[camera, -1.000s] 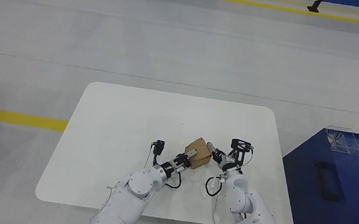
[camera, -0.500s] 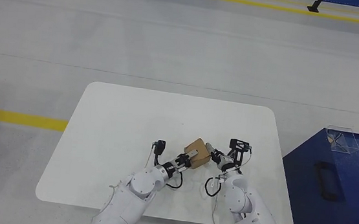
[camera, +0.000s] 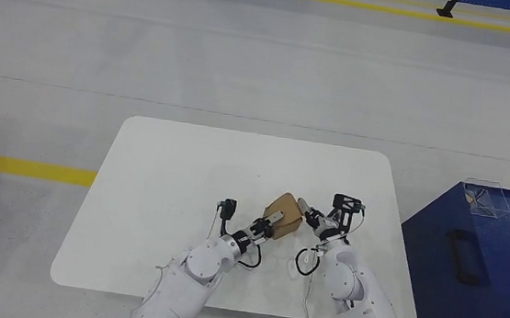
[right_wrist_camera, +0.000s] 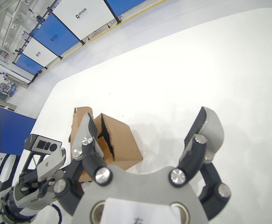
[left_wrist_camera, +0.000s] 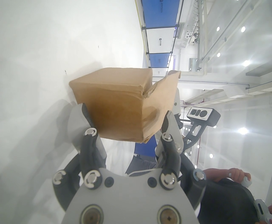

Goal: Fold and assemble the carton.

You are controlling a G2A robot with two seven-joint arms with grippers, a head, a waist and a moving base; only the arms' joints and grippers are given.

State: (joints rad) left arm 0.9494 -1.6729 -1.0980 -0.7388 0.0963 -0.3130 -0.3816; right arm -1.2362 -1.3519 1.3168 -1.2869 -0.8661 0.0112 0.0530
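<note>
Bright overhead light, flaring ceiling lamps (left_wrist_camera: pixel 246 63), soft grey shadow beside the carton (right_wrist_camera: pixel 121 144) on the table (right_wrist_camera: pixel 170 74), fisheye-curved edges.

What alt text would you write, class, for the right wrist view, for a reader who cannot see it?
The open right hand hangs over a white table, one finger by a brown carton with a gaping seam; the left hand grips it.

Seen from the right wrist, a one-word logo mark is printed on each standing screen beyond the table (right_wrist_camera: pixel 170 63): dark on the white panel (right_wrist_camera: pixel 85 14) and on the blue panel (right_wrist_camera: pixel 55 37) beside it, repeated smaller on the farther screens (right_wrist_camera: pixel 38 54).
</note>
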